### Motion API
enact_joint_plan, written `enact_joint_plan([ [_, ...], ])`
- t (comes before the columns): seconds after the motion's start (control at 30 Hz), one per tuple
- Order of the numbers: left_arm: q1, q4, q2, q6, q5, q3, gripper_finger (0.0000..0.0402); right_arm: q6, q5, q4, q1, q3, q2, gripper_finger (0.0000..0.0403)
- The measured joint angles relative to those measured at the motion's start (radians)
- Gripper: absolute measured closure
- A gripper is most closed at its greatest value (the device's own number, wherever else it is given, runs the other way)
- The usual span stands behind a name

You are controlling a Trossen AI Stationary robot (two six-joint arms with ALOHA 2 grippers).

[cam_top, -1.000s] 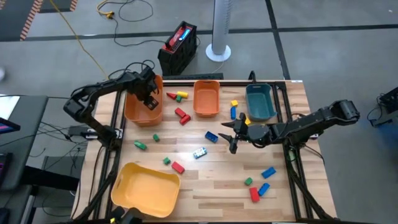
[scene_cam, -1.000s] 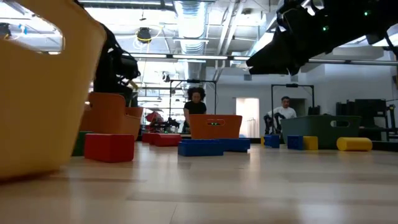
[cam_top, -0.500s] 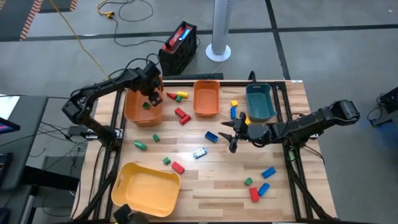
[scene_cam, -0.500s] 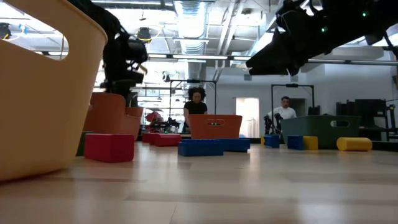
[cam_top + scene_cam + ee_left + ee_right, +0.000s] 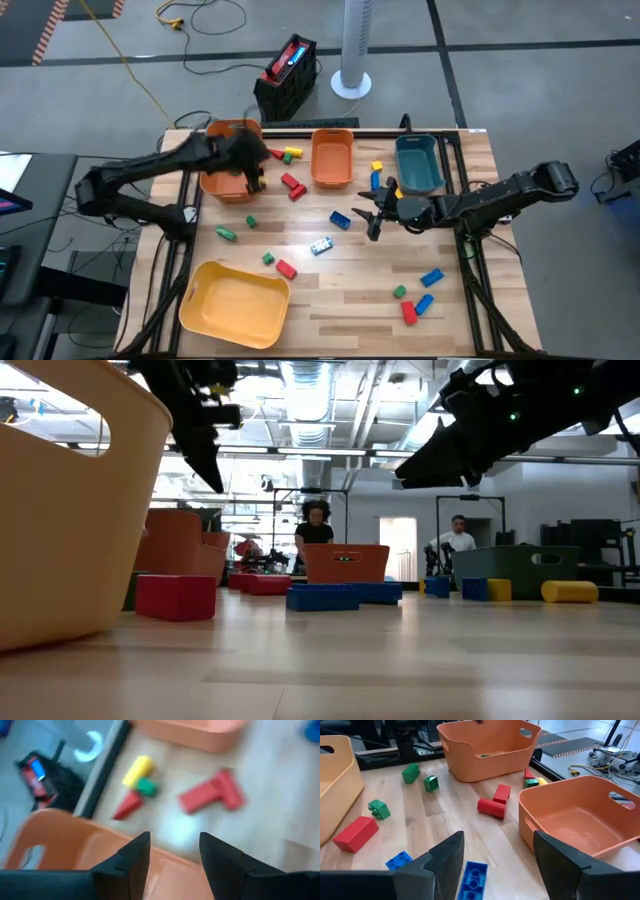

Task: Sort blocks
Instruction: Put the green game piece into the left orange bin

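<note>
Grey floor point(image 5: 520, 30) around the wooden table point(image 5: 340, 290), crossed by dark seams. Yellow cable point(image 5: 125, 60) trails over the floor behind the table; hazard-striped tape point(image 5: 45, 30) at the far left edge. A black-and-red case point(image 5: 286, 75) sits on the floor just behind the table, a white column on a round base point(image 5: 353, 50) beside it. From table height: open ceiling with ducts and strip lights point(image 5: 300, 400), white back wall, bright doorway point(image 5: 402, 540). One person point(image 5: 315, 530) stands in dark clothes; another point(image 5: 458, 540) in white sits farther right.
</note>
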Motion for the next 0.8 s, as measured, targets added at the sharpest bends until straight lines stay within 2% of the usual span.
enact_joint_plan([
  [0.2,-0.258,0.001,-0.062,-0.120,-0.149,-0.094,0.0248,0.008,0.000,0.000,0.003,0.000,0.000,0.0154],
  [0.43,-0.463,-0.093,-0.064,-0.309,-0.149,-0.103,0.0249,0.014,-0.001,-0.011,0.001,0.000,0.000,0.0154],
  [0.63,-0.659,-0.333,-0.064,-0.485,-0.116,-0.103,0.0249,0.049,-0.003,-0.067,0.020,0.000,0.000,0.0154],
  [0.8,-0.796,-0.457,-0.064,-0.616,-0.087,-0.103,0.0249,0.052,-0.002,-0.064,0.043,0.000,0.000,0.0154],
])
